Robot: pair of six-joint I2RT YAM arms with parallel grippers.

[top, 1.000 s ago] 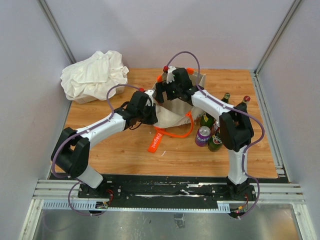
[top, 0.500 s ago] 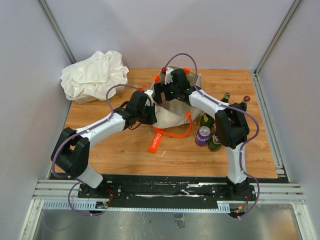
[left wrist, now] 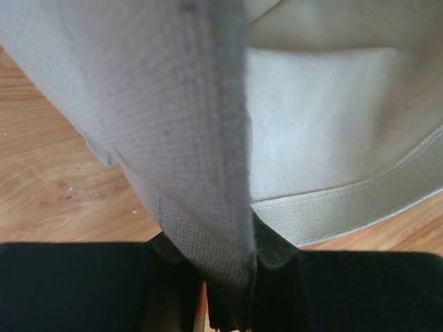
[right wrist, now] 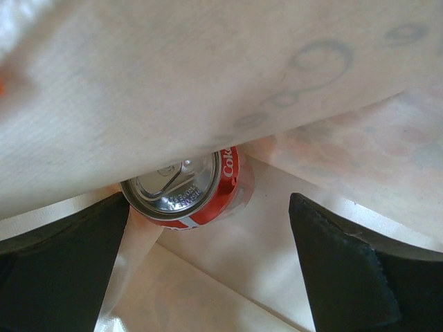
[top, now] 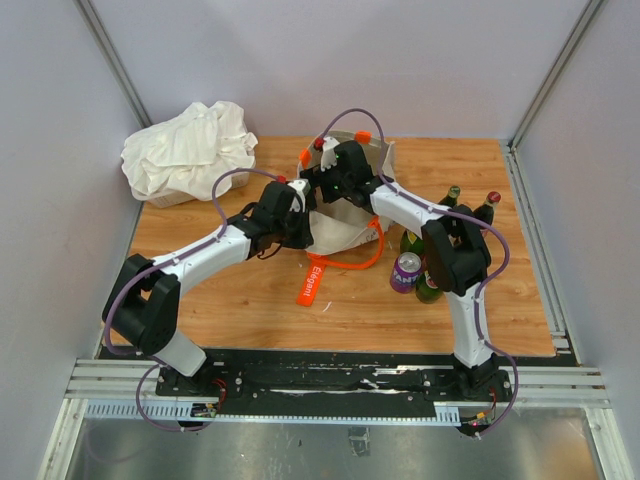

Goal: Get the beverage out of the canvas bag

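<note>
Can: I find the red can point(right wrist: 183, 190) inside the bag point(top: 340, 232), low between my right gripper's fingers; only the right wrist camera shows it.
Can's heading: its silver top and pull tab face the lens, so its long axis runs away from the camera, deeper into the bag. It tips a little, and a band of red side shows at lower right.
Bag: mid-table between my two arms, with an orange strap point(top: 345, 266) trailing toward the near edge.
Left gripper point(left wrist: 232, 277): clamped on a fold of the bag's cloth, which rises out of the jaws and fills most of the left wrist view.
Right gripper point(right wrist: 210, 232): spread wide and holding nothing, one dark finger on either side of the can and clear of it. From above it sits at the bag's mouth.
Hidden: a sag of cloth covers the upper part of the can's top. Its lettering is cut to a few white letters, and most of its body and its base are out of sight. From above, the arms and cloth cover the can entirely.
Hard to read: faint ring marks on the cloth over the can, blurred.
Alongside: a white cloth bundle point(top: 190, 148) at the far left; green bottles point(top: 430, 285) and a purple can point(top: 406, 270) by my right arm.
</note>
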